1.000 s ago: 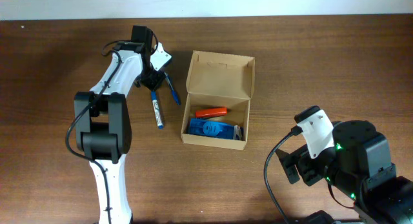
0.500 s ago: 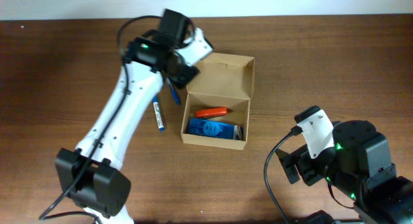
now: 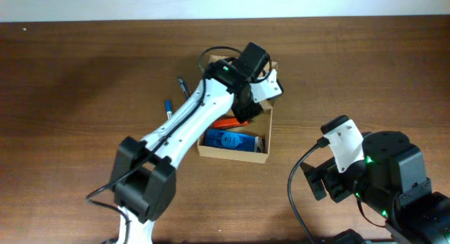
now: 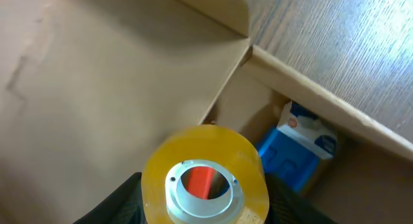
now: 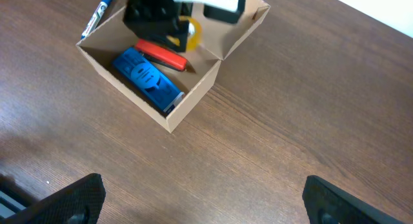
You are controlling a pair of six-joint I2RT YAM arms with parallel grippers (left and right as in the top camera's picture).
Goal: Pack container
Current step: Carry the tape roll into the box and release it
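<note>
Tape roll (image 4: pixel 193 153), yellow around a pale hub, is clamped between the fingers of the left gripper (image 3: pixel 247 103), which hangs over the open container (image 3: pixel 232 152). That cardboard box sits near the middle of the desk (image 3: pixel 70 75), with its flap lid (image 3: pixel 271 72) folded back open on the far side.

An orange-red stick-shaped item (image 3: pixel 226 122) lies across the box floor, and a blue pack (image 3: pixel 228 140) lies along the front wall, both running with the box's longer side. The wrist view looks down through the roll's hub onto the orange-red item, so the roll is directly above it, toward the lid end of the compartment. The blue pack is off to one side and lower.

Judging by this, the release calls for a short drop straight down. The roll would probably land on or beside the orange-red item rather than on bare cardboard.

Two pens (image 3: pixel 169 107) are on the desk just left of the box, on the left arm's side. The right gripper (image 5: pixel 203 208) is well apart from the box at the near right, its fingers spread wide and holding nothing, so the left arm is clearly the nearer one.
</note>
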